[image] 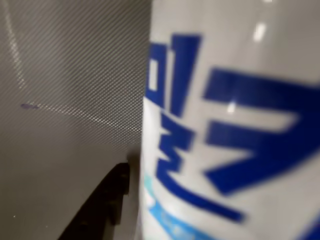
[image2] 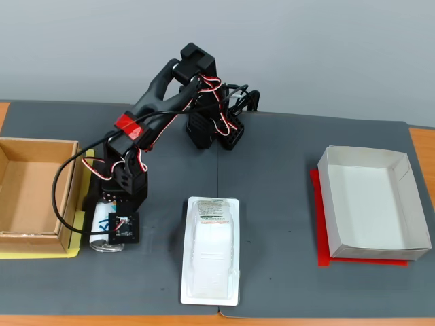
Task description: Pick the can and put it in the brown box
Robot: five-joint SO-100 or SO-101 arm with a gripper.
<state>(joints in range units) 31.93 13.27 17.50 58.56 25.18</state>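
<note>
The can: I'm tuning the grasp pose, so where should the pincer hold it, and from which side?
Probably mid-body, from above. In the fixed view the can lies on its side on the mat, beside the brown box, with the pincer already over it. Closing across its narrow round body, not its silver ends, looks steadiest.

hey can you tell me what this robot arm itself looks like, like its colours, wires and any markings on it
In the fixed view, the arm is black plastic, built of blocky servo-like sections. Thin red, white and black wires loop loosely along its joints, and a thicker black cable arcs out beside it. A red tape-like patch marks one link. The gripper is black too; a small square black module sits on it.
</note>
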